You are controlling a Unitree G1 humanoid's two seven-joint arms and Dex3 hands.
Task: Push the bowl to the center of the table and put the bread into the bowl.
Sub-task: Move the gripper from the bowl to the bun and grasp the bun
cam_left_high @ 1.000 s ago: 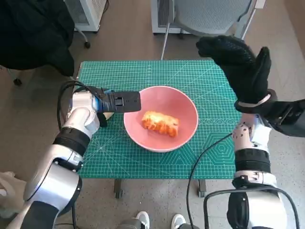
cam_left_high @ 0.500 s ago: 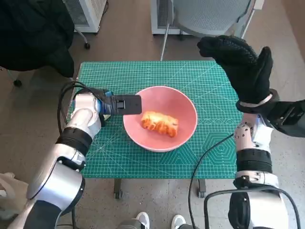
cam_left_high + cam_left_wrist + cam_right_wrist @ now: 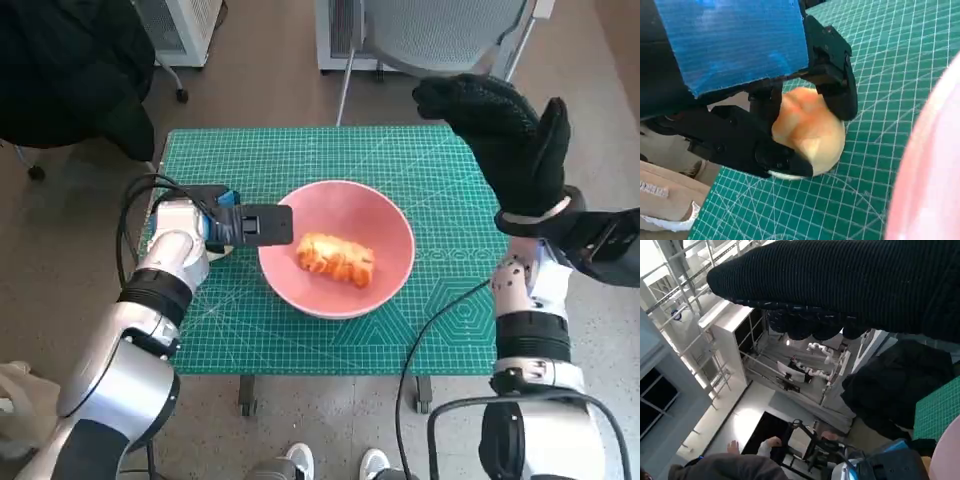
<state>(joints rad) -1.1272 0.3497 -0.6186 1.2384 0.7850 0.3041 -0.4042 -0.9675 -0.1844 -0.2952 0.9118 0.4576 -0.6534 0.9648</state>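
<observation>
Pink bowl [image 3: 337, 246] holding bread [image 3: 336, 258] sits beside the left hand [image 3: 245, 226], which grips a roll [image 3: 807, 129].

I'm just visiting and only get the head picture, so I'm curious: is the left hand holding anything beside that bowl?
Observer: Yes. The left wrist view shows the left hand gripping a round bun, with fingers on both sides of it.
Operator: Is it up in the air?
Observer: No, it seems to rest on the mat, just outside the bowl.
Operator: And what does the right hand's camera see?
Observer: Past the right hand, which holds nothing, it sees the room, with a person in it.
</observation>
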